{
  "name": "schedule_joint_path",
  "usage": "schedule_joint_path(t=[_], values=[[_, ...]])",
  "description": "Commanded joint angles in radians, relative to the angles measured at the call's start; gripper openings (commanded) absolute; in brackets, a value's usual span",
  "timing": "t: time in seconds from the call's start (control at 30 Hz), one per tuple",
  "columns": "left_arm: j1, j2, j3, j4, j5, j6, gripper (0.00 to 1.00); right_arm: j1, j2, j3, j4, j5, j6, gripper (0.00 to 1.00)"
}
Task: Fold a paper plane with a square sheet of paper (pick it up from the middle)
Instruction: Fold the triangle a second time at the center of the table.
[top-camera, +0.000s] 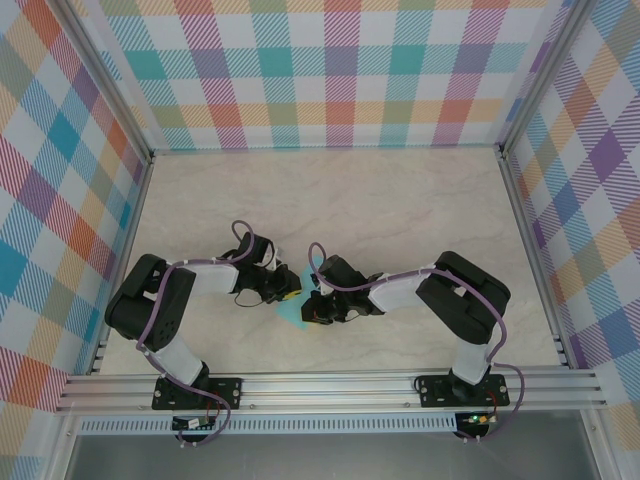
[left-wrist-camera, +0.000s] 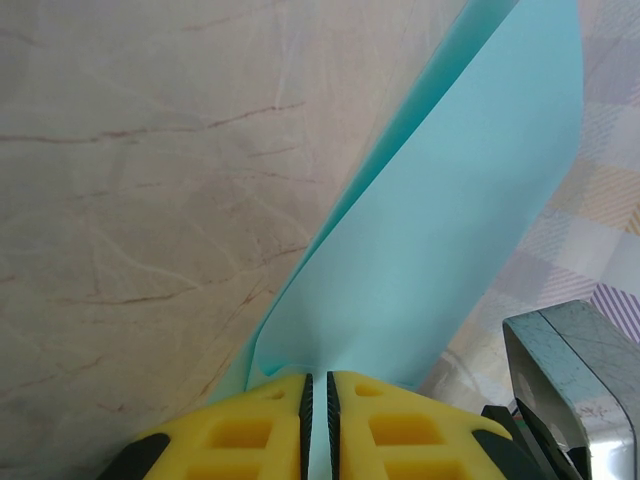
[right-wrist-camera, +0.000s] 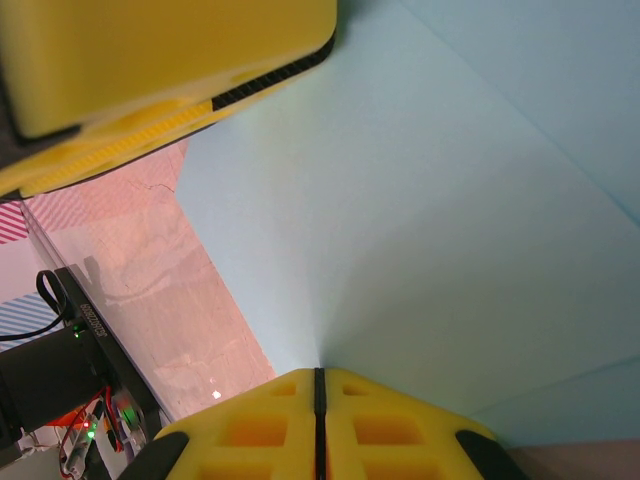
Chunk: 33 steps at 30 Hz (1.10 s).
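Observation:
The square sheet of paper (top-camera: 296, 310) is plain teal and lies on the table between the two grippers at the table's middle front. My left gripper (top-camera: 288, 294) is part open at one edge of it. In the left wrist view the paper (left-wrist-camera: 450, 220) rises from between the yellow fingers (left-wrist-camera: 250, 430) as two bent layers, and a thin strip of it fills the narrow slit at the left gripper (left-wrist-camera: 318, 385). My right gripper (right-wrist-camera: 319, 376) is shut tight on the sheet (right-wrist-camera: 430, 220), just below and right of the left one (top-camera: 314, 308). The left gripper's yellow finger (right-wrist-camera: 150, 60) sits at the upper left of the right wrist view.
The pale marble tabletop (top-camera: 330, 200) stretches behind the arms. Plaid walls (top-camera: 330, 70) and aluminium frame posts (top-camera: 525, 200) close in the back and sides. A rail (top-camera: 330, 385) runs along the near edge. A metal-cased part of my right arm shows at lower right of the left wrist view.

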Motion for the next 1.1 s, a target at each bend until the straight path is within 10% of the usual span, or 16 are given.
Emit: schedule_joint_path(t=[0.0,0.7,1.07], values=[[0.059,0.045,0.04,0.09,-0.206,0.016,0.16,0.006,0.062,-0.037,-0.187,0.022,-0.022,0.09],[0.06,-0.013,0.028,0.08,-0.24,0.013,0.16,0.006,0.066,-0.031,-0.19,0.022,-0.024,0.09],[0.046,-0.164,-0.036,0.12,-0.084,-0.012,0.18,0.005,0.069,-0.015,-0.203,0.024,-0.032,0.09]])
